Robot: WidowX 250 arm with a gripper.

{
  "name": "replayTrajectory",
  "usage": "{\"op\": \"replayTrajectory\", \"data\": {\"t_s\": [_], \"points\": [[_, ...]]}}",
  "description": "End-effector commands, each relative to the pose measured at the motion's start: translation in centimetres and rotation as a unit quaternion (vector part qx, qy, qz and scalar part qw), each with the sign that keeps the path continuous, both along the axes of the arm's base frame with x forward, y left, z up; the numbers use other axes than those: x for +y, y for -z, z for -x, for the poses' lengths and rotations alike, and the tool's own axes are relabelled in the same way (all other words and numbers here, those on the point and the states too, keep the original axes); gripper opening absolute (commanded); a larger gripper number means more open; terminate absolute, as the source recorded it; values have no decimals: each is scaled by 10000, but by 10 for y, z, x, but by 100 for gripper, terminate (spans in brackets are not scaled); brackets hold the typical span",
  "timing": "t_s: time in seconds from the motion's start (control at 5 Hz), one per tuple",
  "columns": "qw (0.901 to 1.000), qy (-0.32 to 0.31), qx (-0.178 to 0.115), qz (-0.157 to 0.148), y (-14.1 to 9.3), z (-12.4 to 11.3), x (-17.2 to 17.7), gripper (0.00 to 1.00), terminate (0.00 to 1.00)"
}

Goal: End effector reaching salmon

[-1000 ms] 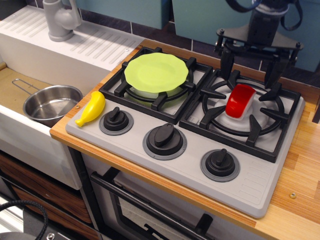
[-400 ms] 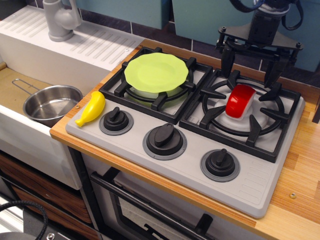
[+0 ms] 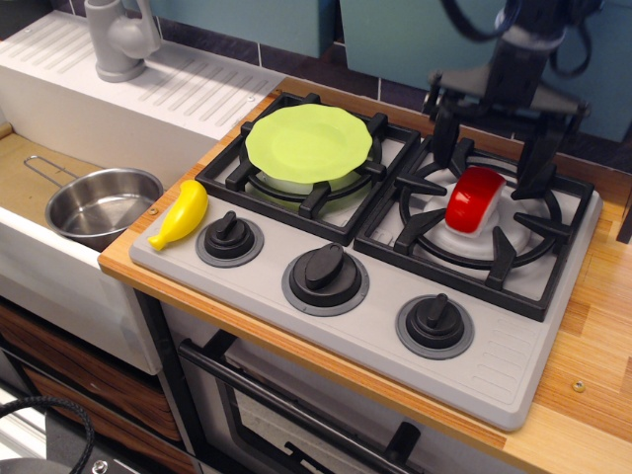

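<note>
Black metal, your gripper (image 3: pixel 491 148) hangs over the back of the right-hand burner, its two prongs spread wide and pointing down, one at each side of the rear grate (image 3: pixel 481 229). You hold nothing between them. The prong tips sit at about the level of the grate bars, behind the salmon (image 3: pixel 473 200) and not touching it. The salmon, a glossy red curved slab on a white base, lies at the middle of that right burner, just in front of your prongs and roughly centred between them. To its left you have a lime green plate (image 3: pixel 308 141) resting on the other burner. Along the front of the grey stove top (image 3: pixel 513 370) stand three dark knobs (image 3: pixel 325 270). A yellow banana (image 3: pixel 182 213) lies at the stove's left edge, beside the first knob. Further left, a steel pot (image 3: pixel 103 204) sits in the sink, with the grey faucet (image 3: pixel 120 38) behind it.
</note>
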State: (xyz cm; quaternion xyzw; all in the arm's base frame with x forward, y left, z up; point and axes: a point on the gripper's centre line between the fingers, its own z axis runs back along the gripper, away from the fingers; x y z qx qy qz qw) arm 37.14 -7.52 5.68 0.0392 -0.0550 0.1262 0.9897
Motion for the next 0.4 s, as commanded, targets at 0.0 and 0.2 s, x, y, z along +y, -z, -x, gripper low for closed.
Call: {"op": "replayTrajectory", "data": {"t_s": [0.0,0.2], "points": [[9992,41,-409,-1,-8,2,0,100,0],[9991,25,-414,-11,-8,2,1,100,100]]}}
